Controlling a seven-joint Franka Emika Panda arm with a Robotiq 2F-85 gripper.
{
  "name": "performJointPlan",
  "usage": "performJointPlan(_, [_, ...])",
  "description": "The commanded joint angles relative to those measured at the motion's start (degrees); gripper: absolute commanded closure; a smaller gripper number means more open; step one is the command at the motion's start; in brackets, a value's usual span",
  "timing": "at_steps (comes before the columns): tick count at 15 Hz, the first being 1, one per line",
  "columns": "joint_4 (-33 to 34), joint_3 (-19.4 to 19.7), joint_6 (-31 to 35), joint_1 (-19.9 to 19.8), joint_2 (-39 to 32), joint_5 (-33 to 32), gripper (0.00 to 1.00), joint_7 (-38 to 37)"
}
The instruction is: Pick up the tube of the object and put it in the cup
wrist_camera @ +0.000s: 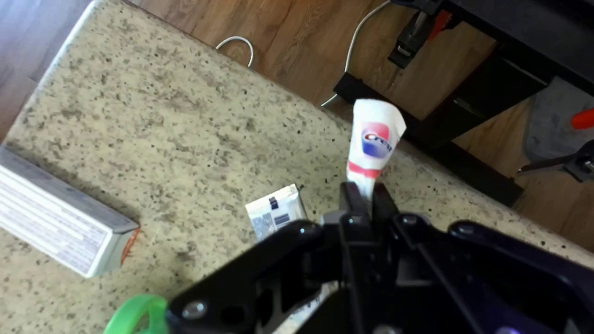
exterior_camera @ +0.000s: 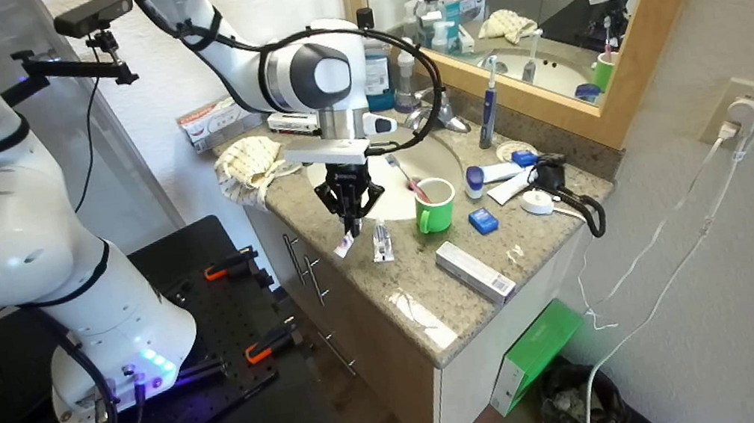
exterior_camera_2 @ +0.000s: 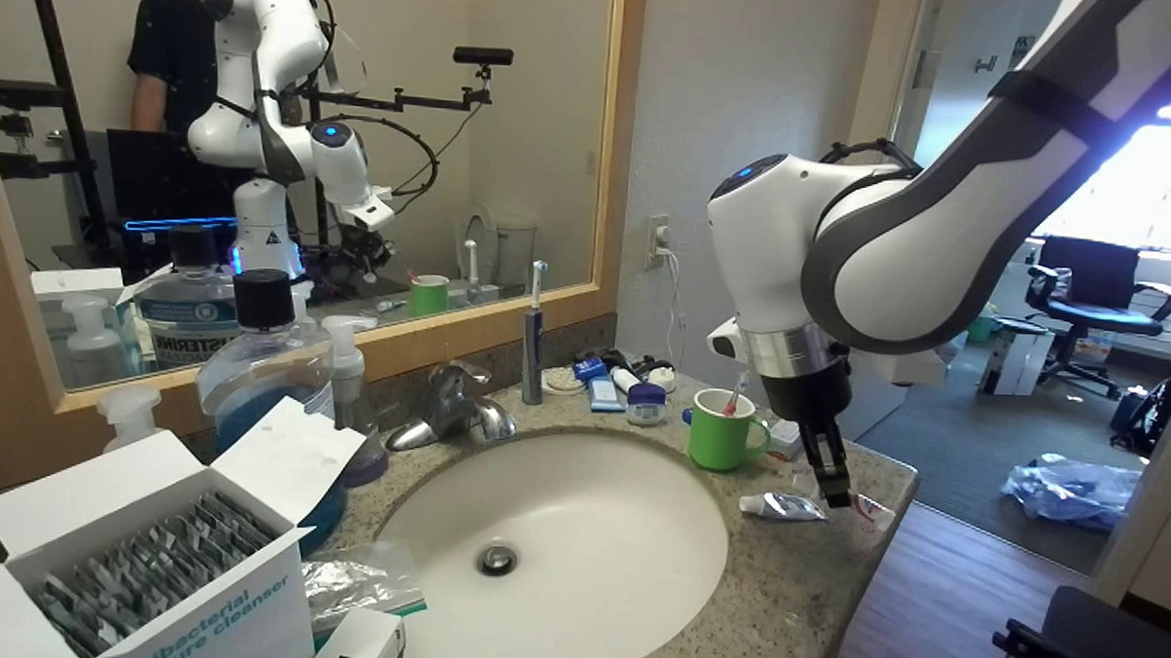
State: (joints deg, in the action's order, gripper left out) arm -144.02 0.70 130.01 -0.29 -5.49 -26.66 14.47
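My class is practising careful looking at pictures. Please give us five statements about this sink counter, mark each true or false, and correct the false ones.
1. The gripper holds a small tube. True.
2. A toothbrush is in the cup. True.
3. The cup is blue. False: it is green.
4. A second tube lies on the counter. True.
5. The small tube is inside the cup. False: it is outside, in the gripper.
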Motion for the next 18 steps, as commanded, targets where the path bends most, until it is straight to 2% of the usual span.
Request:
performJointPlan(1, [-1.83, 0.54, -1.39, -0.11, 4.87, -1.52, 0.94, -3.02])
performJointPlan(11, [-0.29, 0.93, -4.98, -1.45, 9.99, -2.33, 0.94, -9.85])
performJointPlan(18, [4.23, 0.51, -10.21, -1.72, 9.08, -2.19, 0.94, -17.98])
